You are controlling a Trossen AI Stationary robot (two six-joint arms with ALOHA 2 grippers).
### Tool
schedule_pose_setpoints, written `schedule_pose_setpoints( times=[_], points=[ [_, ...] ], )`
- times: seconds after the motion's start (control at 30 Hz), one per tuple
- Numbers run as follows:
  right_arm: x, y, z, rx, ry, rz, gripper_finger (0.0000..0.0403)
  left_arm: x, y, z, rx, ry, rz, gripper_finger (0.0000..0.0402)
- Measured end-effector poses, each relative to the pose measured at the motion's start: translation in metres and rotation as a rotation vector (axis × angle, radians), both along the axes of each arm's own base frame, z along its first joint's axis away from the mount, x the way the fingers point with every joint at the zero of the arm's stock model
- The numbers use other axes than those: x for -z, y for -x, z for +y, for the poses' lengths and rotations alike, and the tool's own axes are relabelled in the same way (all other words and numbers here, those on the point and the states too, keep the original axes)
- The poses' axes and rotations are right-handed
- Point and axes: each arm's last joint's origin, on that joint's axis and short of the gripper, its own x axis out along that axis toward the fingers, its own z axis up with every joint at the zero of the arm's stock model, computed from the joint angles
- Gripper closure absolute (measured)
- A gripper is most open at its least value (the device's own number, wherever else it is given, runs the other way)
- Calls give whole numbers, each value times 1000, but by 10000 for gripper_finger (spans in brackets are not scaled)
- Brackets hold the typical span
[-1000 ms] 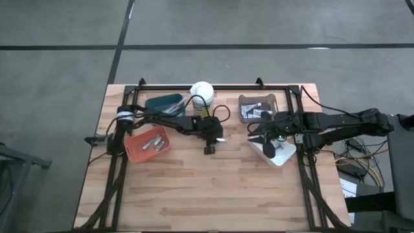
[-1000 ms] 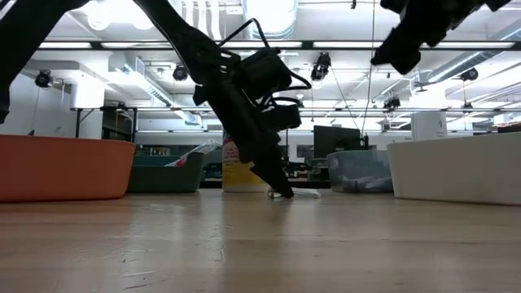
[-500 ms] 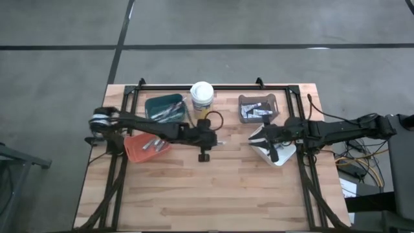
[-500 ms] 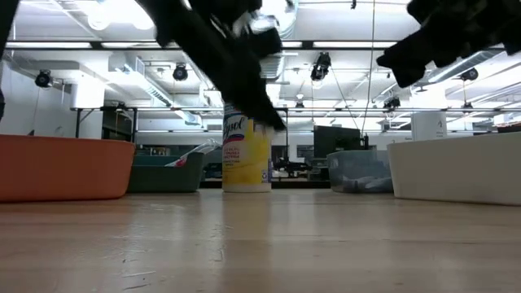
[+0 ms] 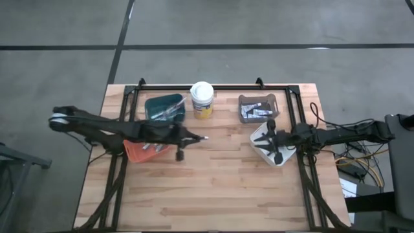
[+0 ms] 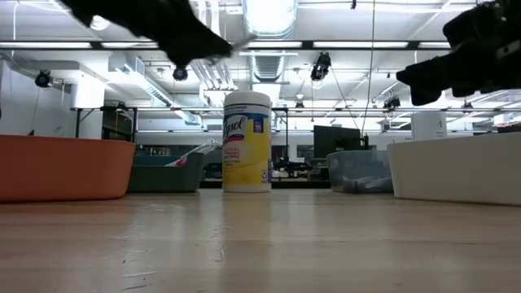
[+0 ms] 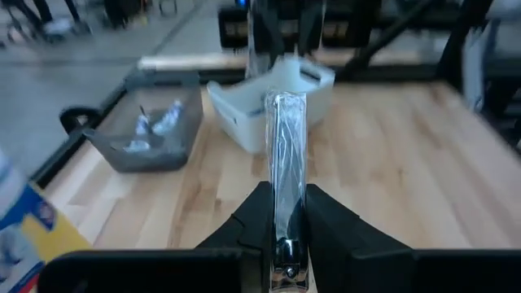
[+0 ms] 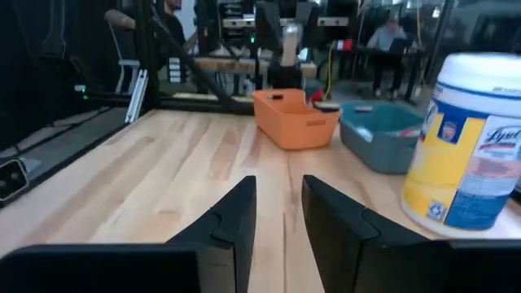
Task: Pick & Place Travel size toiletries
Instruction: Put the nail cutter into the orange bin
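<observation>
My left gripper (image 5: 189,138) hovers above the table beside the orange bin (image 5: 134,152) and is shut on a slim toiletry in a shiny clear wrapper (image 7: 286,138). The item's free end (image 5: 203,137) points toward the table's right. The low view shows this gripper (image 6: 191,41) high above the wood. My right gripper (image 5: 266,136) is mostly shut and hangs over the white bin (image 5: 282,157), with nothing between its fingers (image 8: 236,216). More small toiletries lie in the orange bin, the teal bin (image 5: 157,102) and the grey bin (image 5: 259,98). My left gripper pinches the wrapped toiletry between its two fingers (image 7: 248,224) at the item's near end (image 7: 286,232). The fingers come level from the table's left and lie along the item. It sticks straight out past the fingertips, lifted clear of the table.
A large white tub with a yellow label (image 5: 202,98) stands at the far edge between the teal and grey bins. Black frame rails (image 5: 294,110) run along the table's sides and far edge. Bare wood (image 5: 213,188) fills the near half.
My left gripper has risen from the table in front of the tub and drawn back toward the left edge, ending beside the orange bin, still shut on the wrapped item. My right arm has pulled back a little toward the right edge above the white bin.
</observation>
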Motion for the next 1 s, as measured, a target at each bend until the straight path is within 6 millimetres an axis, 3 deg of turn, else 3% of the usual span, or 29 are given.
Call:
schedule_pose_setpoints(
  times=[0.2,0.37,0.67,1.0],
  points=[
    [5,0,0,-4,24,35,307,18,49,4,-7,42,-128,349],
    [5,0,0,0,28,38,307,29,79,6,-17,108,-190,349],
    [5,0,0,0,28,39,307,38,115,8,0,173,-159,349],
    [5,0,0,0,28,40,307,43,144,11,-83,399,-80,348]
  ],
)
